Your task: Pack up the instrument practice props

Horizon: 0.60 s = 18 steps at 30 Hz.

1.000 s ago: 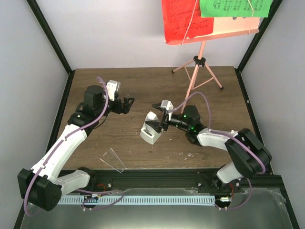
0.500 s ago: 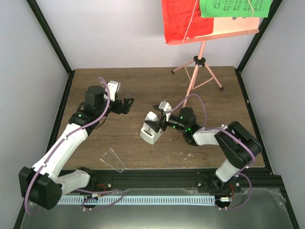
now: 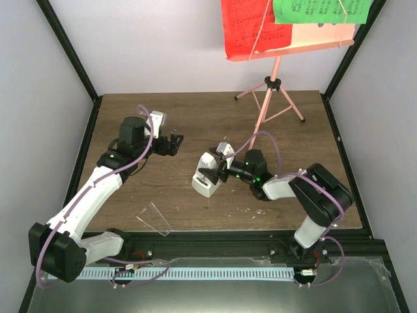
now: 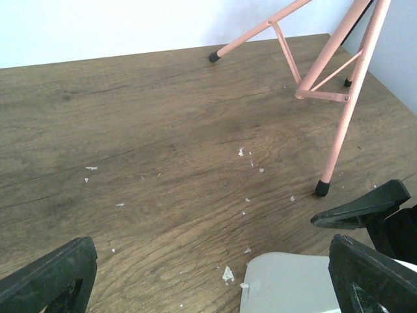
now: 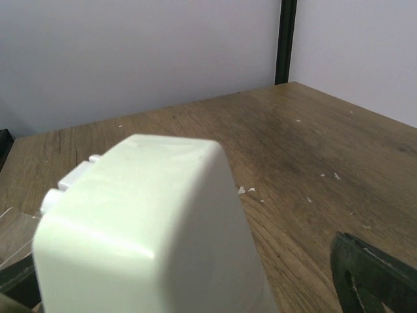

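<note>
Right gripper [image 3: 210, 173], jaws wide, straddles the white metronome [image 3: 203, 186] midway between the side edges of the tabletop [image 3: 195, 117]. Left gripper [image 3: 174, 143] hangs wide open nearby.

R fingers [image 3: 209, 173] further onto metronome [image 3: 203, 185]

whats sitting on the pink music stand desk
A red page and a green page rest on the stand's pink desk. They cover most of it, and the frame cuts off their tops.

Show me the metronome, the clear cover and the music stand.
metronome [image 3: 202, 186], top view, white lower body.
clear cover [image 3: 156, 218], top view, its flat middle.
music stand [image 3: 272, 82], top view, tripod hub.
</note>
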### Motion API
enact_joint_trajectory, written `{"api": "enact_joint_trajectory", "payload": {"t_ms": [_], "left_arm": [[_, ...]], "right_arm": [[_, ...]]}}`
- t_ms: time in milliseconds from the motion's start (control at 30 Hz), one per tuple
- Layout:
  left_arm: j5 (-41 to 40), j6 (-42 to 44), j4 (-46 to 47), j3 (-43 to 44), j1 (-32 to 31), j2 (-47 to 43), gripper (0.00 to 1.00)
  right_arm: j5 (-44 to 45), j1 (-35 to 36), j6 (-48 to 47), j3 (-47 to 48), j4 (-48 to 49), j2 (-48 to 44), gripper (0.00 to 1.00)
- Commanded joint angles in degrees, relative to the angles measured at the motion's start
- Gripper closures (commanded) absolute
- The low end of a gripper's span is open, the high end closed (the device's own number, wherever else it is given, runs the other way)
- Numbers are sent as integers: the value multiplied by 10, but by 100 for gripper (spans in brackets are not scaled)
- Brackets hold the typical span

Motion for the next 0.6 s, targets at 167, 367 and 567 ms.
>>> {"api": "enact_joint_trajectory", "payload": {"t_ms": [167,367,567], "left_arm": [[0,9,1,-2,2,3,2],[9,9,4,-3,2,3,2],[107,7,26,-10,-1,11,5]], "right_arm": [[-11,3,0,13,8,20,0],[-2,3,9,17,4,24,8],[3,4,14,20,-2,26,18]]}}
